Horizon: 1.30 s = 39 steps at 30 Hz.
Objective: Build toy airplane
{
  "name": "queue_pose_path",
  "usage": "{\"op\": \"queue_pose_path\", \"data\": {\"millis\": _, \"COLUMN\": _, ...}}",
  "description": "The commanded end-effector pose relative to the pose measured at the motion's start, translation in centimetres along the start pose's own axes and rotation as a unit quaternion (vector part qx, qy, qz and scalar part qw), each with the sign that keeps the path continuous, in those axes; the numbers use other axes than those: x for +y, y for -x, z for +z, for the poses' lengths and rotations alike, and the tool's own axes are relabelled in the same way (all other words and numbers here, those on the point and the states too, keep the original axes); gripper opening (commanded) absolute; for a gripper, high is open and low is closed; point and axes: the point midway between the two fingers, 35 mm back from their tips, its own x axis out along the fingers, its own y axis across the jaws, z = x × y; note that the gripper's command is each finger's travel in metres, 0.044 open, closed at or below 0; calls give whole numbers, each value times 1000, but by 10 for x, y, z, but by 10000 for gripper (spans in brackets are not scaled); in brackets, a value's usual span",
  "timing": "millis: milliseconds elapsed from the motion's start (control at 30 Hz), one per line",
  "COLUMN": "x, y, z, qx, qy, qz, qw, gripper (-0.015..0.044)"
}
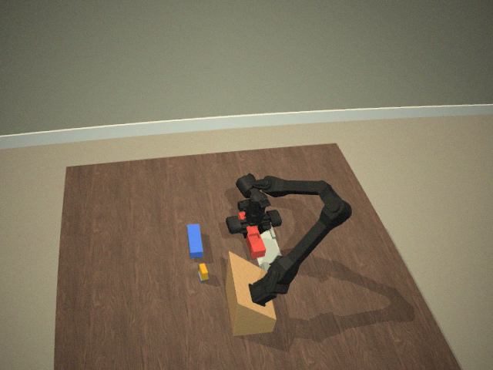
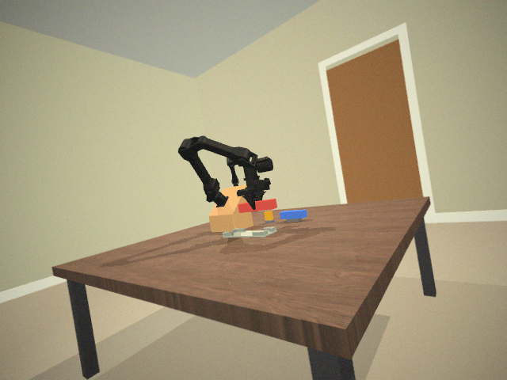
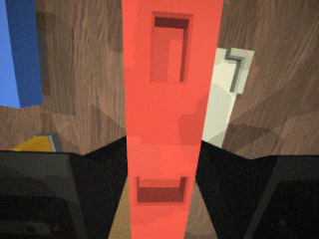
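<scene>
My fingers (image 1: 253,230) (image 2: 254,206), about half open, are clamped across the width of the red fuselage (image 1: 255,243) (image 2: 257,205) (image 3: 164,115), which is carried above the counter (image 1: 131,239) (image 2: 229,282) (image 3: 85,75). In the wrist view its long axis runs from twelve to six o'clock between the finger pads, and both sockets face upward: the longer near twelve o'clock, the wider-than-long one toward six.

The relation governing the coming move is that of fuselage to cradle. The pale jig (image 1: 270,247) (image 2: 249,233) (image 3: 221,100) lies lower, its visible corner at about two o'clock from my grip in the wrist view; its long axis appears slightly turned clockwise from the fuselage's. I judge that the next move calls for a sideways shift toward three o'clock, a small turn to match axes, then a level descent. Lowered without that correction, the fuselage would probably catch a raised edge of the cradle and sit tilted.

The blue wing (image 1: 195,240) (image 2: 293,214) (image 3: 17,60) lies at about ten o'clock in the wrist view, the orange tail fin (image 1: 203,271) (image 2: 268,215) (image 3: 37,144) at about nine. Neither is fitted. With no part seated, the assembly is, by my judgement, at its first placement. The single arm (image 1: 306,239) (image 2: 200,163) does all the work.
</scene>
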Motion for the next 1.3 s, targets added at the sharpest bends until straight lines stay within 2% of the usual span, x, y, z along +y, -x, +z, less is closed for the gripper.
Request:
{"op": "queue_pose_path", "data": {"millis": 0, "x": -10, "y": -4, "z": -3, "qx": -2, "qy": -3, "qz": -2, "qw": 1000, "gripper": 0}}
{"op": "queue_pose_path", "data": {"millis": 667, "x": -59, "y": -30, "z": -29, "qx": 2, "qy": -29, "qz": -16, "qw": 999, "gripper": 0}}
{"op": "queue_pose_path", "data": {"millis": 900, "x": -59, "y": -30, "z": -29, "qx": 2, "qy": -29, "qz": -16, "qw": 999, "gripper": 184}}
{"op": "queue_pose_path", "data": {"millis": 933, "x": -59, "y": -30, "z": -29, "qx": 2, "qy": -29, "qz": -16, "qw": 999, "gripper": 196}}
{"op": "queue_pose_path", "data": {"millis": 1267, "x": -59, "y": -30, "z": -29, "qx": 2, "qy": -29, "qz": -16, "qw": 999, "gripper": 196}}
